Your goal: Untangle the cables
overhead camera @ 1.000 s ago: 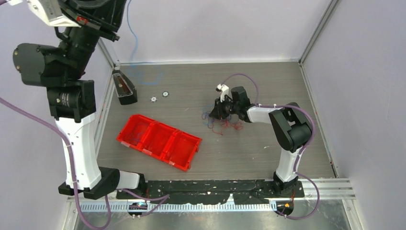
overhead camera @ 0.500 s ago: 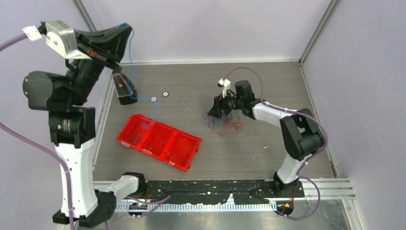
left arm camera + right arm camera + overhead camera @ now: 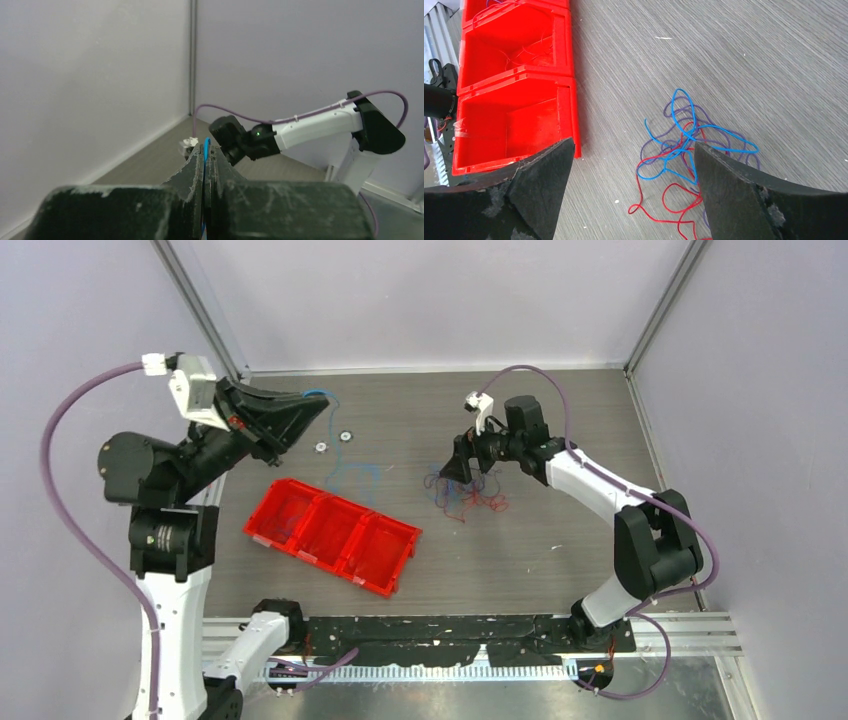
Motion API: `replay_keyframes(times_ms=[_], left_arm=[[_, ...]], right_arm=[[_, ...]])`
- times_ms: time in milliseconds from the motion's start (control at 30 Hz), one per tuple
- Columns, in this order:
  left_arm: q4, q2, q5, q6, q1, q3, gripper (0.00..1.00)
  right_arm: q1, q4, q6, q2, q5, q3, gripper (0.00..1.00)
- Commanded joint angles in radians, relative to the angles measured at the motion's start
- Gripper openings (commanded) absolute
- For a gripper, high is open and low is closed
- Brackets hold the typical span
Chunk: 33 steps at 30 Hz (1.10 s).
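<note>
My left claw (image 3: 316,404) is clenched on one blue cable (image 3: 205,146). In the left wrist view I see the strand pressed between the two closed fingers. From above, this claw is raised over the tabletop (image 3: 560,440), beyond the far end of the red bin (image 3: 385,550), and the blue cable hangs down from it and ends in loops that dangle in the air.

My right claw (image 3: 633,145) is released, with its fingers wide apart and nothing between them. It hangs over the heap of cables (image 3: 684,150), which lies on the tabletop to the right of the bin, near but apart from it. The heap is red, blue and purple strands, crossed over each other.
</note>
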Motion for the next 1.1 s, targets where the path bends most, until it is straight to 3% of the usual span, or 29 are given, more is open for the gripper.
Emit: replay_keyframes(times_ms=[0,300,733,833,967,1067], left_arm=[[0.035,0.008,0.160,-0.083,-0.003,-0.038,0.00],[-0.072,-0.084,0.295,-0.009,-0.003,-0.194,0.00],[-0.117,-0.117,0.229,0.058,-0.014,-0.298,0.00],[-0.221,-0.102,0.194,0.170,-0.043,-0.330,0.00],[-0.474,-0.050,0.090,0.454,-0.140,-0.308,0.00],[-0.548,-0.042,0.022,0.533,-0.190,-0.358,0.00]], right_arm=[[-0.009,-0.026,-0.008,-0.041,0.013,0.058,0.95],[-0.010,-0.080,-0.041,-0.043,0.018,0.087,0.95],[-0.023,-0.117,-0.066,-0.049,0.022,0.083,0.95],[-0.025,-0.116,-0.064,-0.050,0.028,0.084,0.95],[-0.030,-0.112,-0.057,-0.058,0.032,0.074,0.95],[-0.033,-0.106,-0.056,-0.065,0.038,0.063,0.95]])
